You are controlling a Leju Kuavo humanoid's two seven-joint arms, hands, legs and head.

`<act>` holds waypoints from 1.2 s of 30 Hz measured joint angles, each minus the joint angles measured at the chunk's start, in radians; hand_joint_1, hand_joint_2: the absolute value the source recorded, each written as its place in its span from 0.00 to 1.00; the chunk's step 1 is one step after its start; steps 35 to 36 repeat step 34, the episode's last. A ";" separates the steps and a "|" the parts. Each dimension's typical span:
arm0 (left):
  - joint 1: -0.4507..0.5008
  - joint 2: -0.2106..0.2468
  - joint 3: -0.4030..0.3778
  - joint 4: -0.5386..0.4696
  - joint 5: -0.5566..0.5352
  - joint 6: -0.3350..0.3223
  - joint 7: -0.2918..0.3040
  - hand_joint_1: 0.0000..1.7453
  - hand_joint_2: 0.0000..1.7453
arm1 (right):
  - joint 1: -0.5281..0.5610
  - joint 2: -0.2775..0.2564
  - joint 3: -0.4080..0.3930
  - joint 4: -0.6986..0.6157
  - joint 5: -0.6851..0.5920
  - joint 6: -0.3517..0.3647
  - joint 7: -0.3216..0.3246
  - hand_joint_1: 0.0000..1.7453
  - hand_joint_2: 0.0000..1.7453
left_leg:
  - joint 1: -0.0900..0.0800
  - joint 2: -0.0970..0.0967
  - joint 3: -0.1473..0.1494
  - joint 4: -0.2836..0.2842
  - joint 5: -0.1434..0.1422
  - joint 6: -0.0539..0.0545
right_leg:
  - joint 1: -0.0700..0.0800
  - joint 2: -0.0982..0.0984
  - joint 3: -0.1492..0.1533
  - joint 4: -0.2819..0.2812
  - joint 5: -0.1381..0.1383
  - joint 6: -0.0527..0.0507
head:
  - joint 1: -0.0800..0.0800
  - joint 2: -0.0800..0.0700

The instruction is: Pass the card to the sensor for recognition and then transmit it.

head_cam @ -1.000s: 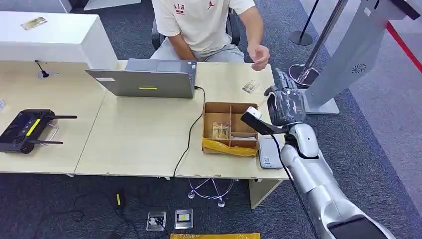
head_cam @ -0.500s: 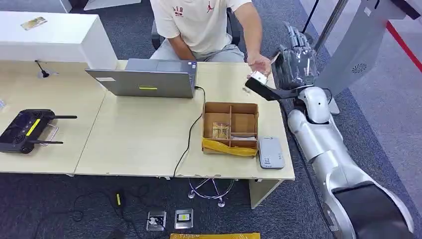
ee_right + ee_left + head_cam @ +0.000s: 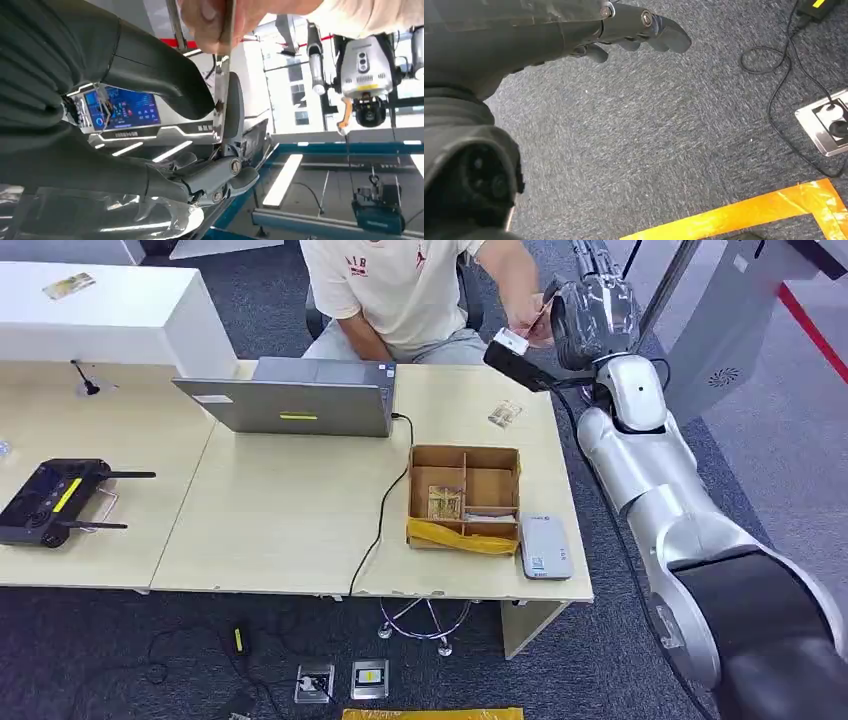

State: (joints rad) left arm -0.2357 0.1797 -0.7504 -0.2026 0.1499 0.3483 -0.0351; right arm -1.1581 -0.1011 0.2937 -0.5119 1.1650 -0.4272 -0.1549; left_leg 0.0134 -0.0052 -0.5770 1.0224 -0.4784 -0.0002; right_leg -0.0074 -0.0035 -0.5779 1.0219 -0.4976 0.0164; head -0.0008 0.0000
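Observation:
My right hand (image 3: 594, 306) is raised beyond the table's far right corner, in front of the seated person (image 3: 400, 285). It pinches a thin card (image 3: 222, 85), seen edge-on, between thumb and a finger (image 3: 233, 107). The person's hand (image 3: 212, 20) grips the same card at its other end; in the head view that hand (image 3: 533, 325) meets mine. The grey card sensor (image 3: 543, 546) lies flat near the table's front right corner, well below my hand. My left hand (image 3: 624, 27) hangs over the carpet, holding nothing.
A cardboard compartment box (image 3: 463, 498) with a yellow packet stands beside the sensor. Another card (image 3: 504, 414) lies on the table behind it. A laptop (image 3: 295, 400) with a cable and a black controller (image 3: 55, 500) sit further left. A grey kiosk stand (image 3: 715, 335) rises at right.
My right arm rose from above the box and sensor up and away toward the person. The person's hand lifted and took hold of the card's other end.

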 joint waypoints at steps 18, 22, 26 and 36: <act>0.002 0.012 0.000 0.000 0.007 -0.013 0.000 0.00 0.00 | 0.002 0.043 0.025 0.115 0.006 0.023 0.020 0.00 1.00 | 0.000 0.000 0.000 0.000 0.000 0.000 | 0.000 0.000 0.000 0.000 0.000 0.000 | 0.000 0.000; 0.003 0.014 0.000 0.000 0.010 -0.014 0.000 0.00 0.00 | 0.007 0.043 0.029 0.125 0.005 0.022 0.023 0.00 1.00 | 0.000 0.000 0.000 0.000 0.000 0.000 | 0.000 0.000 0.000 0.000 0.000 0.000 | 0.000 0.000; 0.003 0.014 0.000 0.000 0.011 -0.012 0.000 0.00 0.00 | 0.014 0.042 0.029 0.132 -0.008 -0.012 0.021 0.00 1.00 | 0.000 0.000 0.000 0.000 0.000 0.000 | 0.000 0.000 0.000 0.000 0.000 0.000 | 0.000 0.000; 0.024 0.014 0.000 0.000 0.034 0.015 -0.007 0.00 0.00 | 0.019 0.007 0.024 0.131 -0.118 -0.207 -0.092 0.00 1.00 | 0.000 0.001 0.000 0.000 0.000 0.000 | 0.000 0.000 -0.001 0.000 0.000 0.000 | 0.000 0.000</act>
